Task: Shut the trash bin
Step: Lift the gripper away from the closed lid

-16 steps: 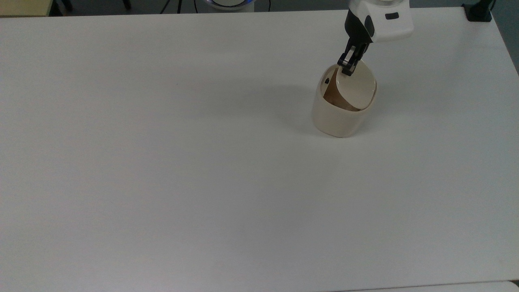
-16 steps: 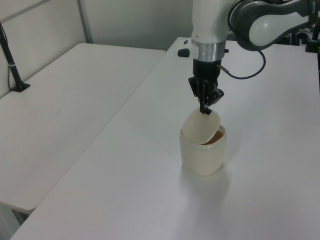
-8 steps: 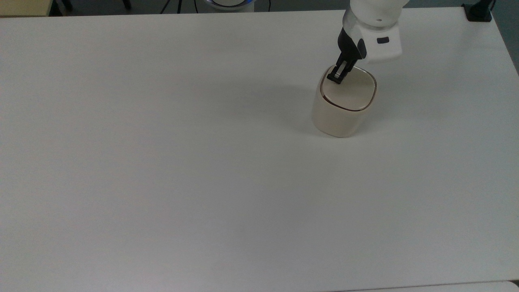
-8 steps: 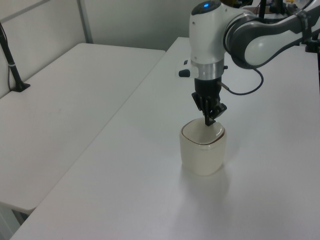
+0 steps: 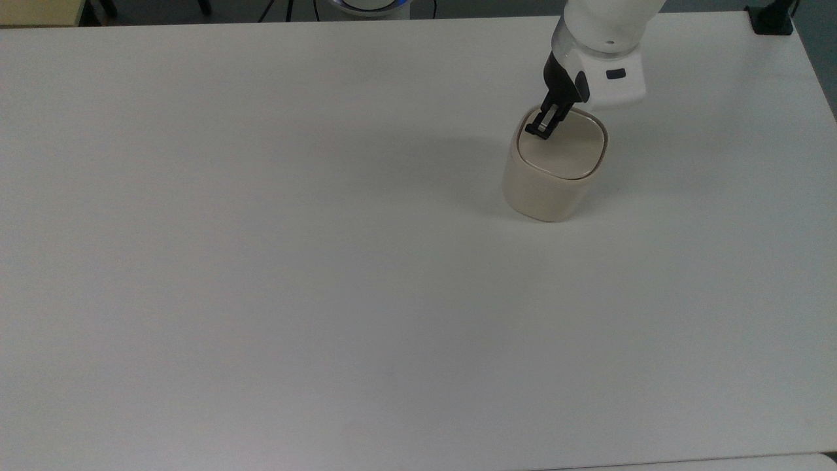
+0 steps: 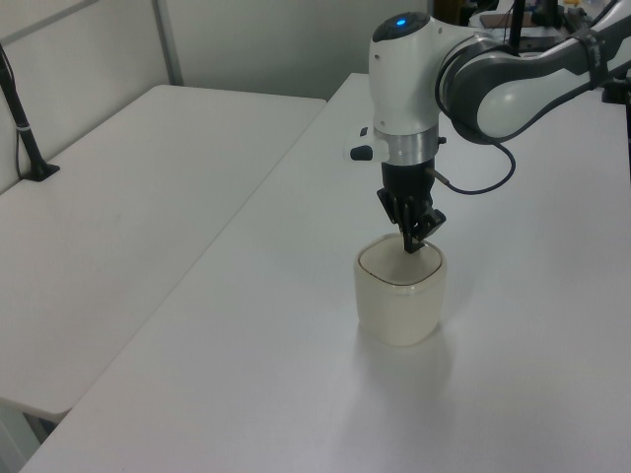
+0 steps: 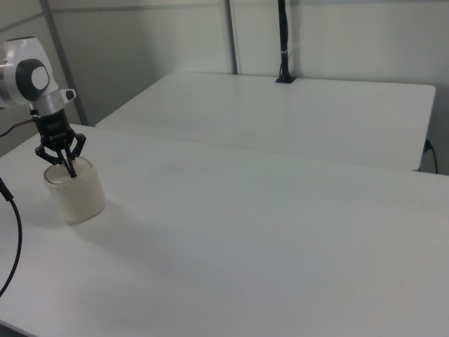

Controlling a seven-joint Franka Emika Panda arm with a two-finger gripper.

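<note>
The cream trash bin [image 5: 546,186] [image 6: 399,305] [image 7: 77,196] stands upright on the white table, in the top view's upper right. Its flat lid [image 5: 563,148] lies level with the rim, and no brown interior shows. My gripper [image 5: 539,131] [image 6: 413,245] [image 7: 71,170] points down with its black fingertips together, resting on the lid's corner at the top view's left. The fingers are shut with nothing between them.
The white table [image 5: 261,261] spreads wide on the top view's left and bottom. A second white table [image 6: 118,217] [image 7: 295,112] stands alongside. A black post [image 7: 283,42] is clamped at that table's far edge, and a black clamp [image 5: 771,18] sits at the top view's upper right corner.
One second ago the lid stood tilted open, showing the brown interior. My gripper pushed it down, and the lid now lies flat on the bin.
</note>
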